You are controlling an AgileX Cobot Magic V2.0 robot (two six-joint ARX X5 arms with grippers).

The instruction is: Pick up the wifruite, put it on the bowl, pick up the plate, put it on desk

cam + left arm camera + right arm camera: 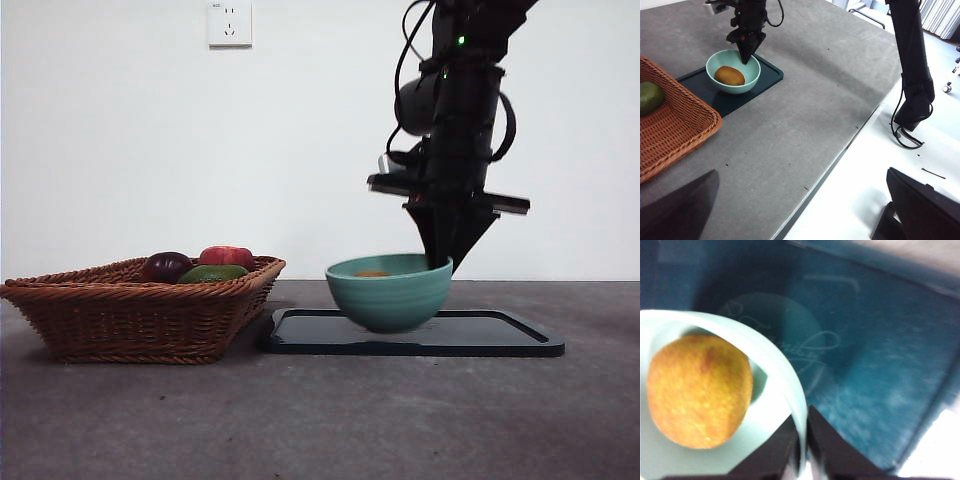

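Bowl (790, 385) rim between right fingers (827, 450)

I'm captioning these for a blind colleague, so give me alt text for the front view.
The right gripper comes down from above and pinches the rim of a mint-green bowl, which looks lifted just above a dark tray on the grey desk. To one side sits a wicker basket holding a purple, a red and a green fruit.

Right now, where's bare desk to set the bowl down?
Free: the desk in front of the dark tray and wicker basket. Crowded: the right tool grips the bowl rim, wifruite inside, tilted over the tray.
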